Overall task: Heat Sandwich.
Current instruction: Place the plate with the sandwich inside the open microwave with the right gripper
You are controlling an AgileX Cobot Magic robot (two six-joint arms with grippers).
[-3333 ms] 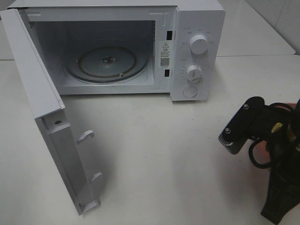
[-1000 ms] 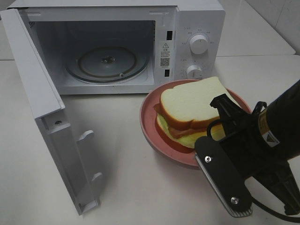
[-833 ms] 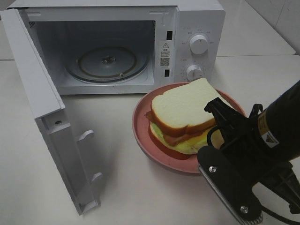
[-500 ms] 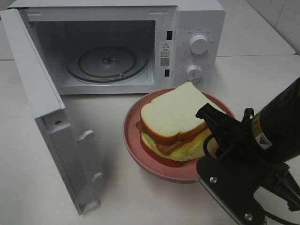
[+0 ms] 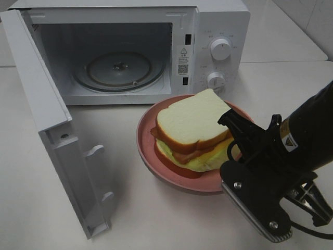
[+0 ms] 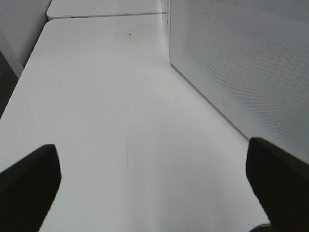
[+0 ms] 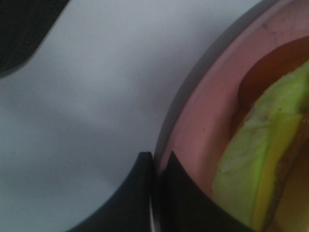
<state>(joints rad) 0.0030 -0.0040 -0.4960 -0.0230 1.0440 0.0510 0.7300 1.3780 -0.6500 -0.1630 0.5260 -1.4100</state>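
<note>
The sandwich (image 5: 192,127), white bread over green lettuce and reddish filling, lies on a pink round plate (image 5: 148,140). The plate is just in front of the open microwave (image 5: 218,21), below its control knobs. My right gripper (image 5: 235,156) is shut on the plate's near right rim. In the right wrist view its fingertips (image 7: 135,193) pinch the pink plate (image 7: 203,125) at the rim, with the sandwich's lettuce (image 7: 251,159) beside them. My left gripper (image 6: 154,183) is open over bare table, holding nothing, and is out of the high view.
The microwave door (image 5: 47,120) stands swung out to the left, reaching toward the table's front. A glass turntable (image 5: 118,70) lies inside the cavity. In the left wrist view a white dotted microwave panel (image 6: 241,63) rises beside the left gripper.
The right arm came in from the right edge with the plate and sandwich. Over the last second it carried them slightly back, closer to the microwave opening. Its grip is unchanged.
</note>
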